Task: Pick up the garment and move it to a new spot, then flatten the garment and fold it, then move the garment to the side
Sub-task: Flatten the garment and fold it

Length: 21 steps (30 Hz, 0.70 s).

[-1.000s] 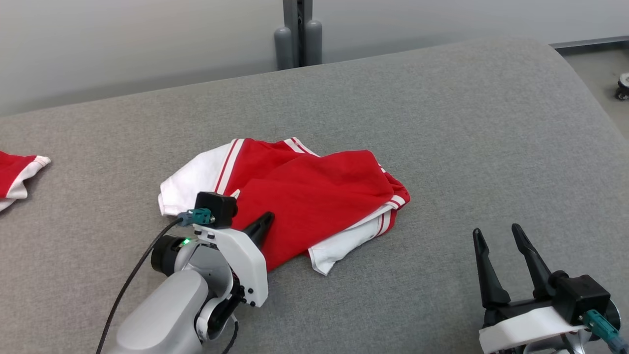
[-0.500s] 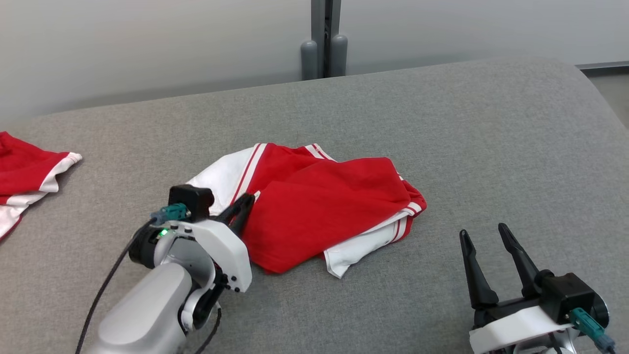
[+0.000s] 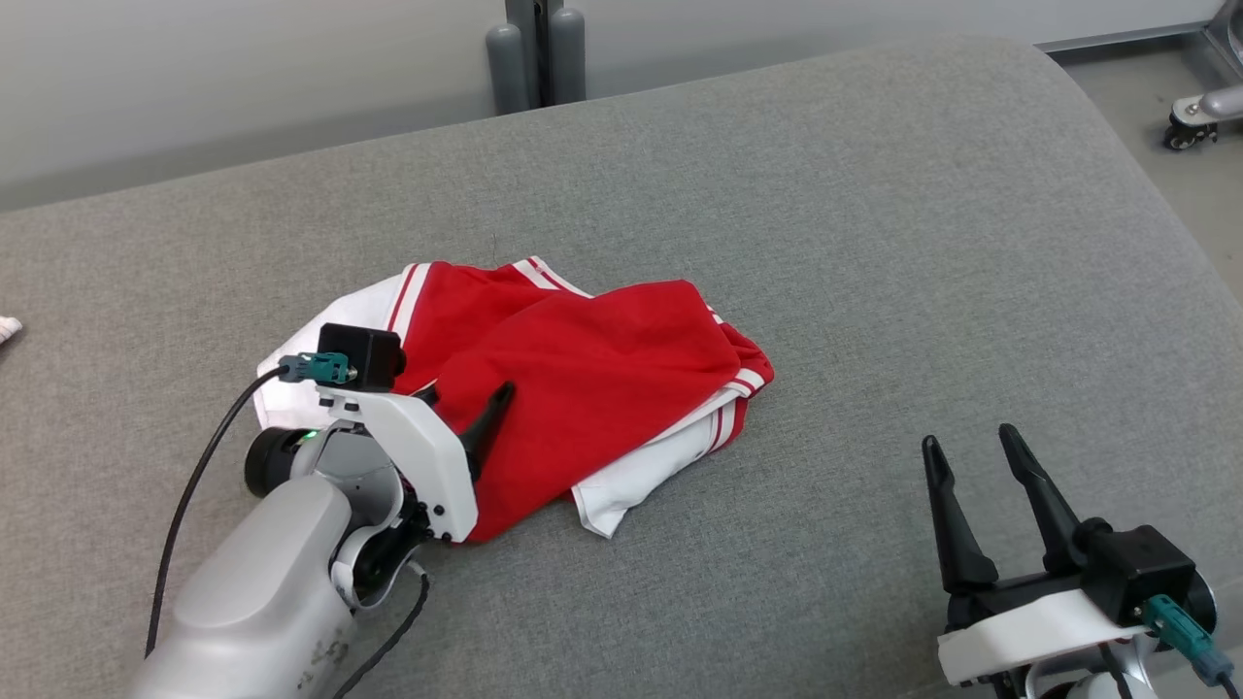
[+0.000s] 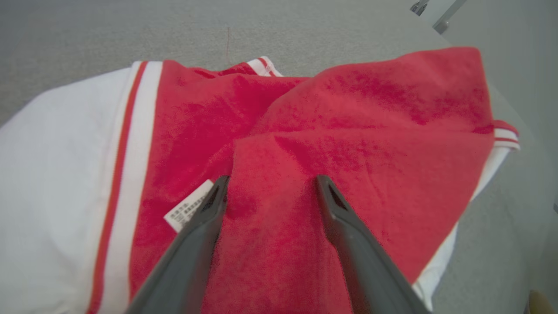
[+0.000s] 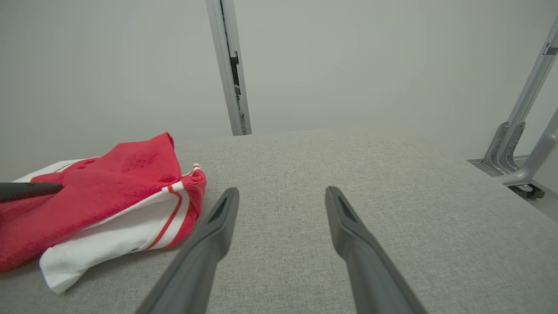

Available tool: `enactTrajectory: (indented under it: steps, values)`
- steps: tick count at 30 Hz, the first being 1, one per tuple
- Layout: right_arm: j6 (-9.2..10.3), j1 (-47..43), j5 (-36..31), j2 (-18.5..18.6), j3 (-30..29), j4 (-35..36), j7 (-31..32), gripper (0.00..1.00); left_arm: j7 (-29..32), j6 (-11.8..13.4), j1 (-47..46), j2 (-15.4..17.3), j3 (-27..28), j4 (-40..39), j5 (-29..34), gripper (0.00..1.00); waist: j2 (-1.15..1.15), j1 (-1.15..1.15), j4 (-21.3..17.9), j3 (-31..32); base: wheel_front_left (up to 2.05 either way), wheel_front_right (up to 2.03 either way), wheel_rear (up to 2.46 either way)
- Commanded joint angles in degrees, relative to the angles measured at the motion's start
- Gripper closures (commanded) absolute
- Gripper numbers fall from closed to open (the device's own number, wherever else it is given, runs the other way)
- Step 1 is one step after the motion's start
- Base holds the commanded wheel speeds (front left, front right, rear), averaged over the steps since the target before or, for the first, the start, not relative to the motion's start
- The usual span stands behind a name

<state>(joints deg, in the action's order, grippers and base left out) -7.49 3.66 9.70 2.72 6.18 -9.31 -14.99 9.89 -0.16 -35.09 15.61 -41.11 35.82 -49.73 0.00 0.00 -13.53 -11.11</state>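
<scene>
L gripper point(image 4: 270, 182) splayed over garment point(image 4: 357, 122), R gripper point(image 3: 971, 437) clear

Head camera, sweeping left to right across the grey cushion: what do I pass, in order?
First a white cloth scrap at the left edge → crumpled red-and-white garment → right gripper with two dark fingers → grey caster wheel on the floor.

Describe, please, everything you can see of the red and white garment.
The garment is soft red fabric with white panels and red-and-white striped trim, lying crumpled and loosely folded over itself on the grey cushion. A small white care label shows on the red part. The open left gripper has its fingers either side of a raised red fold, not pinching it.
</scene>
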Motion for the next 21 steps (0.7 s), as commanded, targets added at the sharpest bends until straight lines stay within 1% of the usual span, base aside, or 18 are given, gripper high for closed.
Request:
enactTrajectory:
  steps: [1,4,7,10,12,15,16,18,20,21]
  values:
    - [-0.01,-0.02,0.24,0.31,-0.58,0.23,-0.3,0.0,-1.47,-1.34,-0.28,-0.5,0.47,-0.39,-0.55,1.0,0.0,0.0,-0.42,-0.34,0.0,0.0,0.0]
    - [-0.01,-1.44,0.02,0.3,-1.64,0.04,-0.3,0.0,-5.02,-2.44,1.26,-0.91,1.08,-0.63,-1.01,1.0,0.0,0.0,0.81,0.78,0.0,0.0,0.0]
    - [-0.01,-2.47,-0.7,0.3,-1.67,-0.27,-0.3,0.0,-9.44,-3.11,2.18,-1.26,0.6,-2.62,0.63,1.0,0.0,0.0,2.78,2.93,0.0,0.0,0.0]
    - [0.0,-3.29,-1.13,0.33,-1.99,-0.12,-0.3,0.0,-12.33,-3.36,4.14,-0.2,-0.59,-6.42,2.61,1.0,0.0,0.0,5.29,4.96,0.0,0.0,0.0]
    - [-0.01,-3.75,-1.58,0.28,-2.08,-0.02,-0.3,0.0,-12.62,-3.15,5.94,1.04,-1.95,-9.86,4.17,1.0,0.0,0.0,7.1,6.11,0.0,0.0,0.0]
    - [-0.01,-4.26,-1.92,0.33,-2.07,-0.05,-0.3,0.0,-12.13,-2.17,10.39,2.77,-4.17,-15.59,5.39,1.0,0.0,0.0,9.57,7.38,0.0,0.0,0.0]
    - [-0.01,-4.66,-1.99,0.35,-2.13,0.14,-0.3,0.0,-11.79,-1.0,14.19,4.05,-5.49,-18.82,5.86,1.0,0.0,0.0,11.2,7.7,0.0,0.0,0.0]
    - [-0.01,-5.22,-2.15,0.31,-1.88,0.17,-0.3,0.0,-12.18,0.11,18.5,4.5,-6.33,-20.85,5.09,1.0,0.0,0.0,12.72,7.66,0.0,0.0,0.0]
    - [-0.01,-5.5,-2.24,0.32,-1.46,-0.05,-0.3,0.0,-12.78,1.4,22.43,4.81,-7.38,-21.16,5.3,1.0,0.0,0.0,13.9,7.55,0.0,0.0,0.0]
    - [0.0,-5.62,-2.28,0.33,-1.5,-0.09,-0.3,0.0,-13.4,1.84,24.28,4.22,-7.49,-21.0,4.48,1.0,0.0,0.0,14.43,7.47,0.0,0.0,0.0]
